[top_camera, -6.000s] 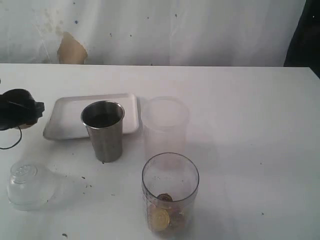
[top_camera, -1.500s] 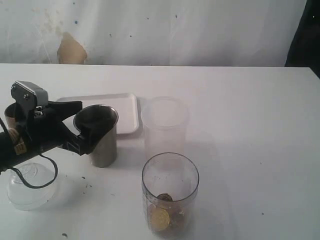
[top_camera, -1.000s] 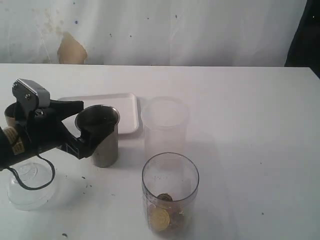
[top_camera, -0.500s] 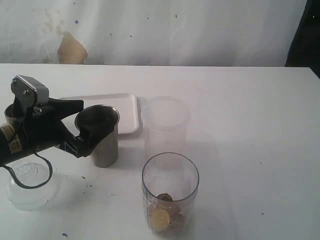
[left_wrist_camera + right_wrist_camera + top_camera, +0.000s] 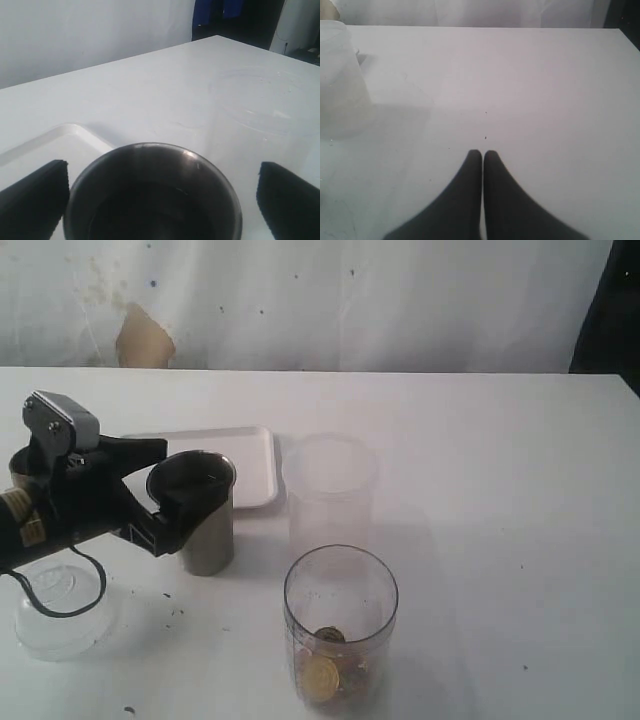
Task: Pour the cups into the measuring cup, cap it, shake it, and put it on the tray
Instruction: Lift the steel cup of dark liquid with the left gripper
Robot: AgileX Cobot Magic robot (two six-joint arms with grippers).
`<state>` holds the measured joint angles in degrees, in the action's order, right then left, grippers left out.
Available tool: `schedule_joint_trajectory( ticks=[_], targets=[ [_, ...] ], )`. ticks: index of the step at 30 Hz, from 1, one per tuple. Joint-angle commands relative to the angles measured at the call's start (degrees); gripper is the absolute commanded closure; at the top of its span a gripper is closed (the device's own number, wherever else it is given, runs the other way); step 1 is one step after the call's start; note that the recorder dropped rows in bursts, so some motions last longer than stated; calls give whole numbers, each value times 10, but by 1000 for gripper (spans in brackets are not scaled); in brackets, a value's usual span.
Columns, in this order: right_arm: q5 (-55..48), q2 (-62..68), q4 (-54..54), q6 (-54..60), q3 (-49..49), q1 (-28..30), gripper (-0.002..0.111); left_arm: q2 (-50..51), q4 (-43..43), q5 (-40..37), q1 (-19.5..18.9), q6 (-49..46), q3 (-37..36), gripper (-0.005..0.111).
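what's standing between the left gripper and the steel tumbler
Nothing visible. The open left gripper straddles the steel tumbler, with one finger on each side of it.

Soft, even light fills all three views. The white tabletop (image 5: 500, 490) is close to washed out, with a faint pinkish cast to the right of the steel tumbler (image 5: 205, 515). Shadows are pale with blurred edges: the frosted tumbler (image 5: 330, 495), just right of the steel one, throws a weak shadow farther right. The steel tumbler's inside is dark, with a small glint on its rim in the left wrist view, where it looks soft and slightly out of focus. The left pincer (image 5: 162, 175) and the right pincer (image 5: 483, 153) show as flat black shapes without detail.
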<state>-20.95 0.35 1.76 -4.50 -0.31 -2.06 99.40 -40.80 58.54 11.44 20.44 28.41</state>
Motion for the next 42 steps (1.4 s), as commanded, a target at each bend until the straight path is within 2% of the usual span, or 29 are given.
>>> schedule_joint_trajectory(
  ticks=[1, 9, 15, 21, 42],
  targets=[
    [8, -4, 2, -2, 3, -2, 107, -28, 3, -45, 3, 5, -13, 11],
    [8, -4, 2, -2, 3, -2, 107, -62, 16, -66, 3, 5, -46, 11],
    [8, -4, 2, -2, 3, -2, 107, -62, 69, -62, 3, -25, -70, 11],
    [8, -4, 2, -2, 3, -2, 107, -5, 73, -25, 3, -26, -70, 11],
    [8, -4, 2, -2, 3, -2, 107, 120, 38, 24, 3, -23, 39, 11]
  ],
)
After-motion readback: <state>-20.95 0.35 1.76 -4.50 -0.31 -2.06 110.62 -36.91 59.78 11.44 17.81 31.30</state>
